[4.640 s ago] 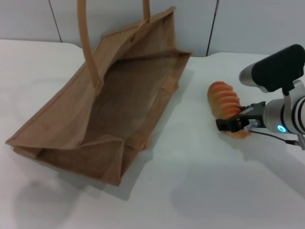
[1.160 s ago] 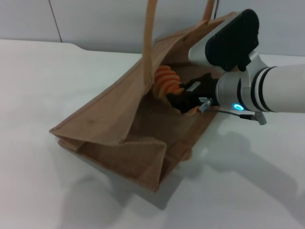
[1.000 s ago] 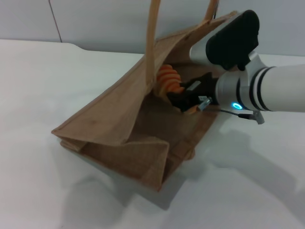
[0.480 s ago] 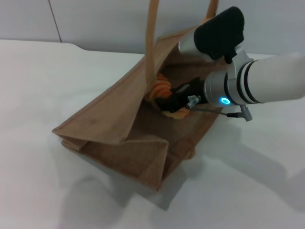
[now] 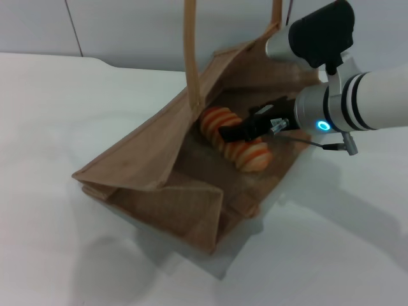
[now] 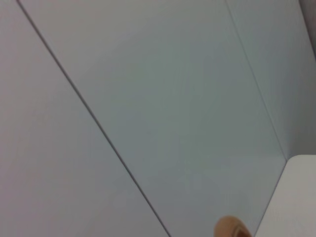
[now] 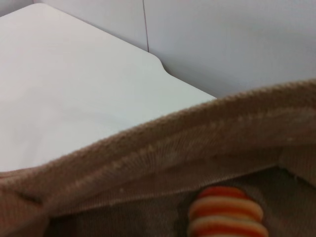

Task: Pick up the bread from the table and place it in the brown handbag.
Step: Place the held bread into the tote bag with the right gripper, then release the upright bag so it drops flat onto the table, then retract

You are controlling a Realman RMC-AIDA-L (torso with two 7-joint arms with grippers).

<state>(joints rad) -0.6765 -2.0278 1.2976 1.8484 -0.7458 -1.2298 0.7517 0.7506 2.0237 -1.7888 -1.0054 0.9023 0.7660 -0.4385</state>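
The bread [image 5: 247,153] lies inside the brown handbag [image 5: 146,159], resting on the bag's inner wall at a slant. My right gripper [image 5: 239,132] reaches in over the bag's right rim and hangs just above the loaf's middle, fingers open and not clamped on it. In the right wrist view the bread [image 7: 226,215] shows past the bag's woven rim [image 7: 173,148]. The bag stands half collapsed on the table [image 5: 64,95], its two handles [image 5: 189,51] rising out of the picture. My left gripper is out of view.
The bag's front side is folded inward [image 5: 185,204]. A grey panelled wall [image 5: 127,25] runs behind the table's far edge. The left wrist view shows only wall panels [image 6: 148,98], a corner of the white table and a small tan tip [image 6: 229,228].
My right gripper carried the bread from the table into the bag. In the last half second the loaf dropped onto the bag's inner wall and the arm drew back to the right.
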